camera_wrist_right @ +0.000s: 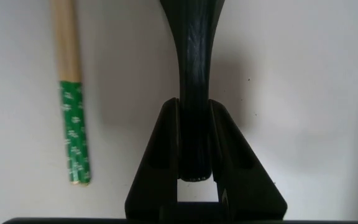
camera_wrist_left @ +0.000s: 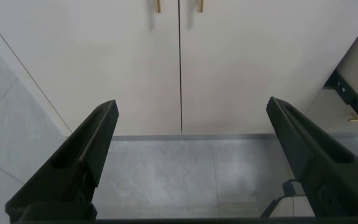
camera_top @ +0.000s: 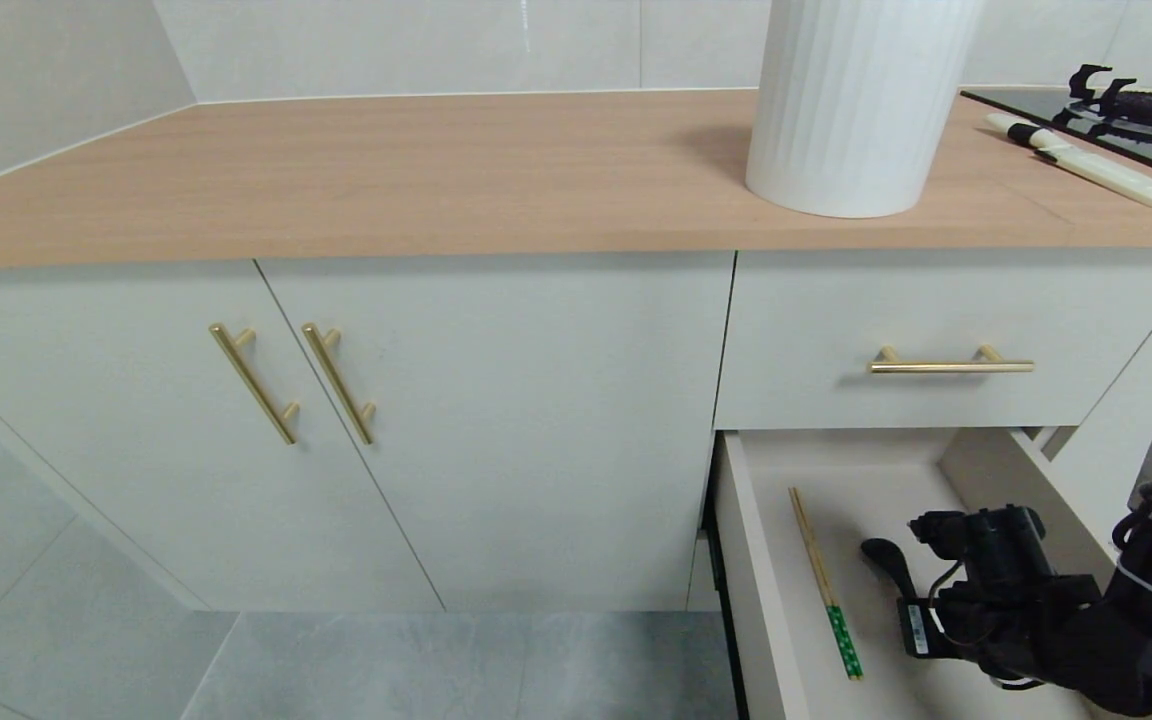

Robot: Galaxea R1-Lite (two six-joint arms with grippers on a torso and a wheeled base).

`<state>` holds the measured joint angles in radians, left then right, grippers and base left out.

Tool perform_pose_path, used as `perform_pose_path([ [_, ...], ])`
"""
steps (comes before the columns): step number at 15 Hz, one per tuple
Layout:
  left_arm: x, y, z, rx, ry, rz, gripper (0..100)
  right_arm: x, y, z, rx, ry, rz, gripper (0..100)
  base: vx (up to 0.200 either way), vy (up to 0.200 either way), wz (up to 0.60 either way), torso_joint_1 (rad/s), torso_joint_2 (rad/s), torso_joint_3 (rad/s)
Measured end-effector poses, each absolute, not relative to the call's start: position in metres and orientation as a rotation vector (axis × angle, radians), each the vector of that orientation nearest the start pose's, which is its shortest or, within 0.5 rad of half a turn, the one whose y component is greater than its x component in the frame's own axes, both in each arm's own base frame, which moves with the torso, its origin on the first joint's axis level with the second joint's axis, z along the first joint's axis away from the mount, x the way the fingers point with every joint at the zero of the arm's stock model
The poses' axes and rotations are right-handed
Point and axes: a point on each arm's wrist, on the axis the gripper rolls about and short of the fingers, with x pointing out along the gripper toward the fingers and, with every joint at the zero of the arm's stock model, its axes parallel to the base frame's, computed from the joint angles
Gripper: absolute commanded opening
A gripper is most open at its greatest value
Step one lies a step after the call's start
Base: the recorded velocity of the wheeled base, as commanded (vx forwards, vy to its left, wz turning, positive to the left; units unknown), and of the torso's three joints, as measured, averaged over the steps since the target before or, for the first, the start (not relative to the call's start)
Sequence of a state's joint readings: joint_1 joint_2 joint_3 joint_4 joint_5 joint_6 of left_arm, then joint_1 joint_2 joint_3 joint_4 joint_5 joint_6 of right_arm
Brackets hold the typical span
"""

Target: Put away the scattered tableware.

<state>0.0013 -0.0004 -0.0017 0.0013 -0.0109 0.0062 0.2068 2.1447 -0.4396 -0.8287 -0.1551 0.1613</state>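
The lower drawer point(camera_top: 751, 560) stands pulled open at the right. Inside it lie wooden chopsticks point(camera_top: 824, 585) with green patterned ends point(camera_wrist_right: 74, 134). My right gripper point(camera_top: 911, 590) hangs inside the drawer beside the chopsticks, shut on the handle of a black spoon point(camera_top: 886, 562). The spoon's handle point(camera_wrist_right: 194, 106) is pinched between the two fingers point(camera_wrist_right: 164, 143), its bowl end pointing toward the drawer's back. My left gripper point(camera_wrist_left: 191, 158) is open, held low before the cabinet doors above the grey floor, with nothing between its fingers.
On the wooden countertop point(camera_top: 386, 170) stand a tall white ribbed container point(camera_top: 851, 100) and a cream-bladed knife point(camera_top: 1086, 162) next to a black stove point(camera_top: 1136, 115). A shut drawer with a brass handle point(camera_top: 951, 366) sits above the open one. Two cabinet doors point(camera_top: 336, 420) are shut.
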Motion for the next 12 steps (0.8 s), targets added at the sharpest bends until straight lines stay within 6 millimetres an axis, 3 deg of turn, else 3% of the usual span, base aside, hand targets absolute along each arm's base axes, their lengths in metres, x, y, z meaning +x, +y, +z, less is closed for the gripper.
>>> perform_pose_path([
  [7, -0.0230, -0.0003, 0.0758, 0.006, 0.000, -0.010, 100, 0.2748, 0.0537, -0.0147, 0.003, 0.878, -0.031, 0, 0.000, 0.000, 0.00, 0.000, 0.00, 0.000],
  [8, -0.0230, -0.0003, 0.0758, 0.006, 0.000, -0.010, 100, 0.2750, 0.0537, -0.0146, 0.003, 0.875, -0.032, 100, 0.000, 0.000, 0.00, 0.000, 0.00, 0.000],
  [12, -0.0230, -0.0003, 0.0758, 0.006, 0.000, -0.010, 100, 0.2763, 0.0536, -0.0132, 0.001, 0.851, -0.043, 100, 0.000, 0.000, 0.00, 0.000, 0.00, 0.000],
])
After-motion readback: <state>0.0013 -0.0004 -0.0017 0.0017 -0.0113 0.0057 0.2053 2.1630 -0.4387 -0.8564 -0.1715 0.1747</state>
